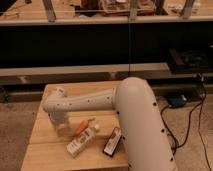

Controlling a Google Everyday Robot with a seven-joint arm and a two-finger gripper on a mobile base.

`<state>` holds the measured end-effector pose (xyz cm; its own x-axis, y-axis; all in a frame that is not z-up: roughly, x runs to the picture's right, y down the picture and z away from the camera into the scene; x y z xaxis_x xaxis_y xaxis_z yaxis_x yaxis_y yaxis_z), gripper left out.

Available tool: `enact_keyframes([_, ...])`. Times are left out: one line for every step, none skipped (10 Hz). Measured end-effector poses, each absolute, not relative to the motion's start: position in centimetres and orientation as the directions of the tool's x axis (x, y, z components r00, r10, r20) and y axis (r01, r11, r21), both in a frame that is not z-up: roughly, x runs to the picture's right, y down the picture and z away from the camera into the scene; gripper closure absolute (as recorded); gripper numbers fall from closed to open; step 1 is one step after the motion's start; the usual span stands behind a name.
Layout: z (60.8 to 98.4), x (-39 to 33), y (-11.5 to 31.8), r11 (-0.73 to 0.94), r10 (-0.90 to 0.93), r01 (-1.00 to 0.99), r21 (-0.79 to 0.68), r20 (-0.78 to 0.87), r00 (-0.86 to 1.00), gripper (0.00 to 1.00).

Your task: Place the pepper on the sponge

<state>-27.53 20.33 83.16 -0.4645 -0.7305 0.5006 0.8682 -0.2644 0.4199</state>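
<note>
The orange pepper [83, 128] is on the wooden table [45, 150], left of centre, its tip pointing up and right. My gripper [70, 128] hangs below the white wrist [58, 107] and is shut on the sponge, left of the pepper. The white arm reaches in from the lower right across the table. The sponge is between the gripper's fingers.
A white bottle [82, 142] lies on its side just in front of the pepper. A flat black packet [112, 141] lies to its right, next to the arm's big white link [142, 125]. Dark shelving runs behind the table, and cables lie on the floor at right.
</note>
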Motion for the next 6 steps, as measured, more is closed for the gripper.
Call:
enact_keyframes([82.4, -29.1, 20.0, -0.281, -0.725, 0.851, 0.443, 0.483, -0.491, 0.49])
enact_keyframes([81.6, -30.7, 19.6, -0.296, -0.721, 0.836, 0.463, 0.465, -0.513, 0.48])
enact_keyframes([80.4, -32.5, 19.0, -0.313, -0.72, 0.82, 0.479, 0.444, -0.534, 0.42])
enact_keyframes([79.8, -32.8, 18.5, -0.33, -0.718, 0.817, 0.473, 0.435, -0.542, 0.34])
enact_keyframes([78.9, -33.2, 17.8, -0.335, -0.725, 0.819, 0.465, 0.428, -0.54, 0.27])
enact_keyframes([78.5, -33.1, 17.4, -0.33, -0.736, 0.831, 0.448, 0.429, -0.524, 0.25])
